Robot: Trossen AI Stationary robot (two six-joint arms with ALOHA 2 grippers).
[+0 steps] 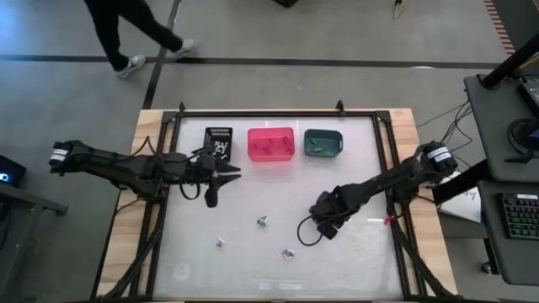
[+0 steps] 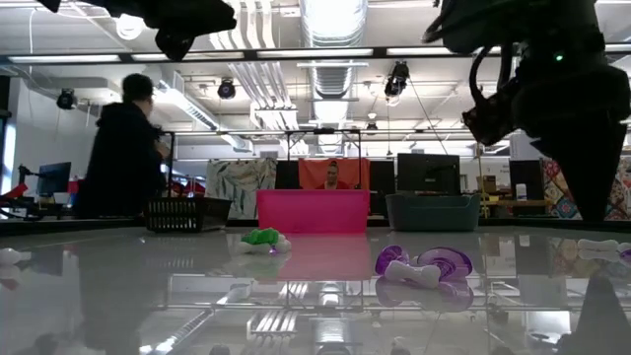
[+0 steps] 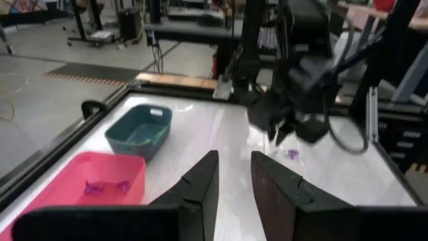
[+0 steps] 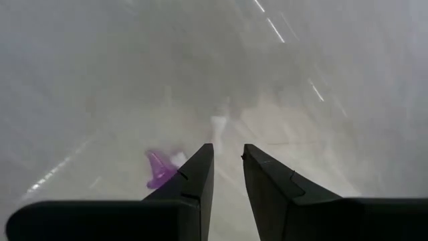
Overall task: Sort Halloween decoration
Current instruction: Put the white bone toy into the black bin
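Observation:
Four tiny trinkets lie on the white table: a green and white one (image 1: 263,221) (image 2: 261,240), a pale one (image 1: 221,242) and two purple and white ones (image 1: 288,254) (image 2: 419,264) (image 4: 158,171). My right gripper (image 1: 318,220) (image 4: 227,152) hangs just above the table, right of the others and beside a purple one, with its fingers narrowly open and nothing between them. My left gripper (image 1: 226,173) (image 3: 234,161) hovers by the black bin (image 1: 218,143), also narrowly open and without a load. Purple pieces lie in the pink bin (image 1: 270,144) (image 3: 107,186), green ones in the teal bin (image 1: 322,143) (image 3: 140,130).
The three bins stand in a row along the table's far edge. A black rail frames the table (image 1: 383,160). A loose cable (image 1: 303,233) loops below my right wrist. A person walks on the floor beyond the far edge (image 1: 126,34) (image 2: 123,148).

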